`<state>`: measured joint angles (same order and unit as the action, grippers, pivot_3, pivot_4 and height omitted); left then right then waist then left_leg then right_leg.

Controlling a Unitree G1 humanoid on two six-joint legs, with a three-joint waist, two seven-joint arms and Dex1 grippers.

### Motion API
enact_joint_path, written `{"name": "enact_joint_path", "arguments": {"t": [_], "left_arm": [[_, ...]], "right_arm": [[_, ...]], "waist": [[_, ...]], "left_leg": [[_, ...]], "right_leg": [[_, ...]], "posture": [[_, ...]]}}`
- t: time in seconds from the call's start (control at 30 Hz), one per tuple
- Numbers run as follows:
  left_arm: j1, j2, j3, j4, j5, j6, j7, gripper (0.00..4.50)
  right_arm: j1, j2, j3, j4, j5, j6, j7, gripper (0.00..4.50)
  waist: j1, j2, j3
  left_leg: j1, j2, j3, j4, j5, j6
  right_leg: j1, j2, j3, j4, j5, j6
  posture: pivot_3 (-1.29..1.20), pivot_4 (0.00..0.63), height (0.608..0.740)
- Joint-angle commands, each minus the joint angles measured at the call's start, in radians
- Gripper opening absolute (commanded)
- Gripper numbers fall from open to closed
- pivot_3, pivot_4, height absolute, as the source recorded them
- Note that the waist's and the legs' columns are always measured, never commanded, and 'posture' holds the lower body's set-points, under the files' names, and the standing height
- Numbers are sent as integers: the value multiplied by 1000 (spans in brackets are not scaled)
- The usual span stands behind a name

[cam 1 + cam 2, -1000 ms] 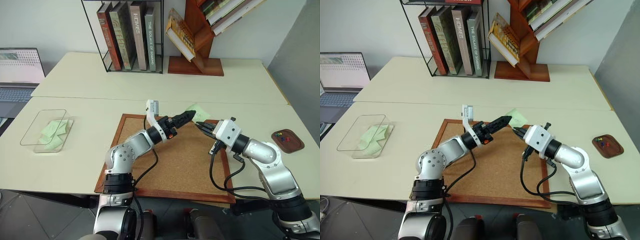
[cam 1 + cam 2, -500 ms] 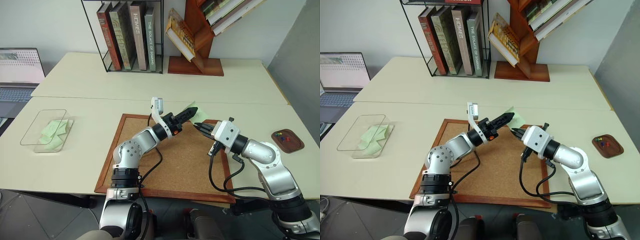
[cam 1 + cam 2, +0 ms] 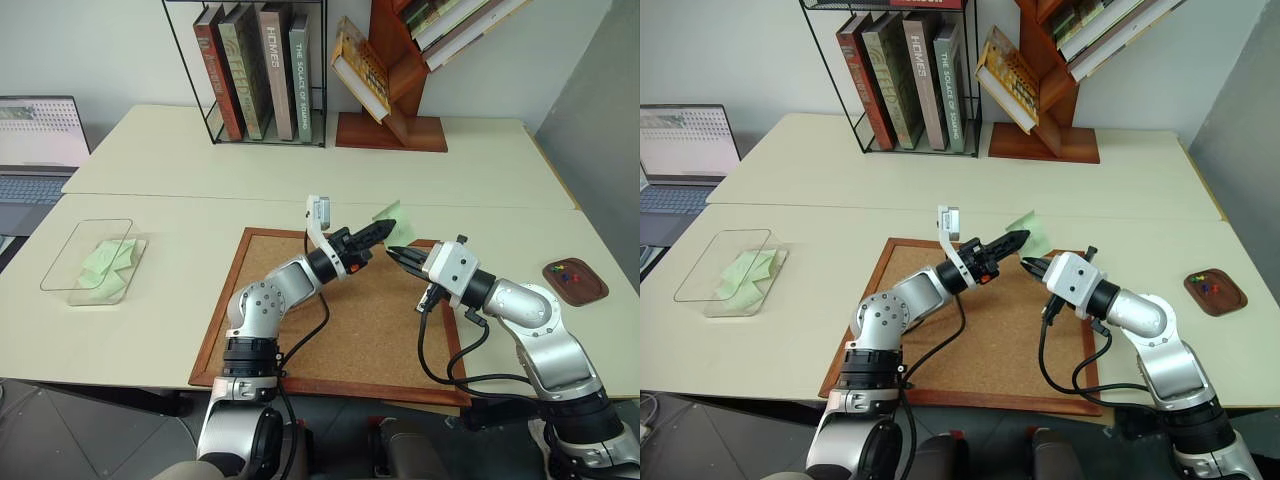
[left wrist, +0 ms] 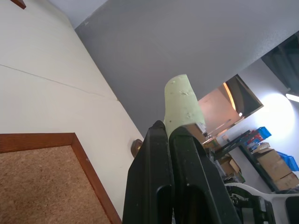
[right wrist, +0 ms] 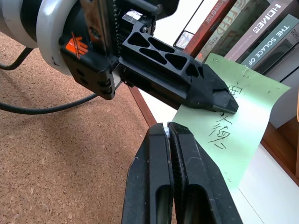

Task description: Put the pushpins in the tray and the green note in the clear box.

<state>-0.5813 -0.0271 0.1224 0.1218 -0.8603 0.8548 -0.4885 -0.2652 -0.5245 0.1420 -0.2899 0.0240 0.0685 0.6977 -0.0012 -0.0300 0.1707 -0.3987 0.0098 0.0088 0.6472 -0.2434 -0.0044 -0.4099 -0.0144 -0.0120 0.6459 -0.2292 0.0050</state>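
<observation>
Both grippers are pressed shut: the left gripper (image 3: 384,228) pinches the green note (image 3: 391,214) lifted over the far edge of the corkboard (image 3: 340,330), the right gripper (image 3: 398,253) still holding it too. Thin paper in that corner grip may slip or tear on the long carry left to the clear box (image 3: 72,262).

corkboard (image 3: 340,320): near centre of my table
clear box (image 3: 90,260): far left
tray (image 3: 575,281): far right
books (image 3: 258,70): far side
</observation>
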Motion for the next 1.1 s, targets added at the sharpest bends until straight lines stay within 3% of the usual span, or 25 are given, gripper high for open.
{"name": "enact_joint_path", "arguments": {"t": [0.03,0.57,0.9,1.1], "left_arm": [[-2,-3,-1,-27,21,-47,-1,49],[-4,-4,-1,-4,91,-108,27,49],[100,180,-176,-304,184,-144,-127,49],[134,210,-207,-342,211,-167,-147,49]], "right_arm": [[-5,-3,-22,-54,17,-40,-1,0],[69,-18,-113,-173,61,-11,-46,0],[209,21,-468,-72,106,171,-281,0],[222,-13,-564,131,21,226,-427,0]], "waist": [[0,0,0],[1,0,0],[3,0,0],[1,1,0]], "left_leg": [[0,0,0,0,0,0],[0,0,0,0,0,0],[0,0,1,0,0,0],[1,0,2,0,0,0]], "right_leg": [[0,0,0,0,0,0],[0,0,0,0,0,0],[0,-4,1,0,0,0],[1,-4,2,1,0,-1]], "posture": [[0,150,740],[0,150,740],[0,150,740],[0,150,740]]}}
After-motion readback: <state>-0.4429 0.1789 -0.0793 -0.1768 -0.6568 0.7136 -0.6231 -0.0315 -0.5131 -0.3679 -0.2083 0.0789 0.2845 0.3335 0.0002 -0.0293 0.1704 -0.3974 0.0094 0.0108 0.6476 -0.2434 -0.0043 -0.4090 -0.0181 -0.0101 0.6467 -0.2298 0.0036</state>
